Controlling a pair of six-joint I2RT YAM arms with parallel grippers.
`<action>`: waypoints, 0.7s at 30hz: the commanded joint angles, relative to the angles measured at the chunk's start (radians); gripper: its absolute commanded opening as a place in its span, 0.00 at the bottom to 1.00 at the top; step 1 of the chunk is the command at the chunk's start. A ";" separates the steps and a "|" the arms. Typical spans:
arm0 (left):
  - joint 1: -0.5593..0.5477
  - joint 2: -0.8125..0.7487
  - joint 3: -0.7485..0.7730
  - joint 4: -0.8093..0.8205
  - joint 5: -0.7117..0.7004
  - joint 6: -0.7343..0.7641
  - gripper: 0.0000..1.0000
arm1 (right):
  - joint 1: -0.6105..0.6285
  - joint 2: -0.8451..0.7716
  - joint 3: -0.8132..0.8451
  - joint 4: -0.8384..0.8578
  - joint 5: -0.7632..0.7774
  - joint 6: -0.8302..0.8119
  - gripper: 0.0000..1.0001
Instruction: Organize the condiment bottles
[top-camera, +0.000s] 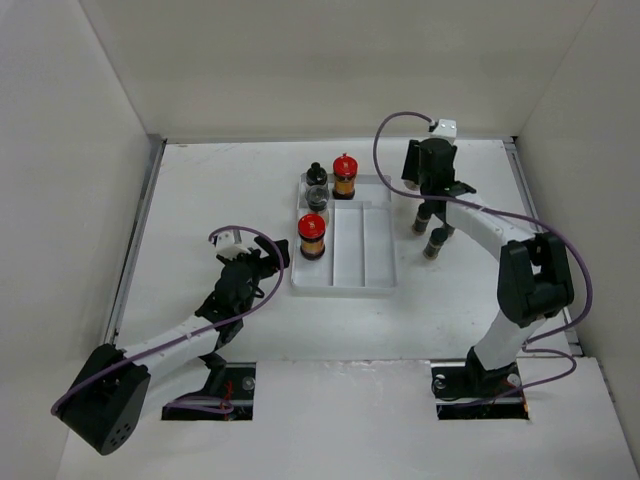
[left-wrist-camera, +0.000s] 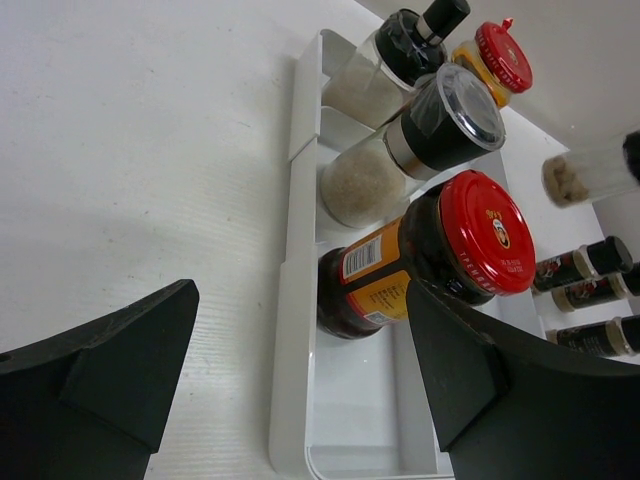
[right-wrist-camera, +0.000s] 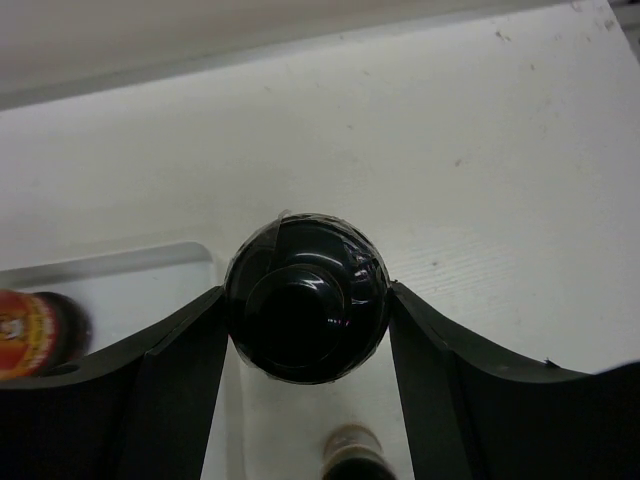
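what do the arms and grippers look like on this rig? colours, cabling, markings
The left arm and right arm both have white link shells and black joint housings. A purple cable loops along each to a small white wrist camera. The fingers are matte black, broad and wedge-shaped. No markings or sleeves visible.

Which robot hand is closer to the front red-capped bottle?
Left. The left gripper is beside the front red-capped bottle; the right gripper is across the tray, gripping a black-capped bottle.
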 joint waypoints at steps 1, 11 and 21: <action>0.005 -0.006 -0.003 0.063 0.014 -0.013 0.86 | 0.069 -0.049 0.051 0.131 0.034 -0.025 0.55; 0.016 0.011 -0.006 0.066 0.029 -0.016 0.86 | 0.180 0.111 0.183 0.133 -0.003 0.021 0.56; 0.020 0.003 -0.004 0.066 0.032 -0.016 0.86 | 0.187 0.181 0.172 0.124 -0.020 0.090 0.61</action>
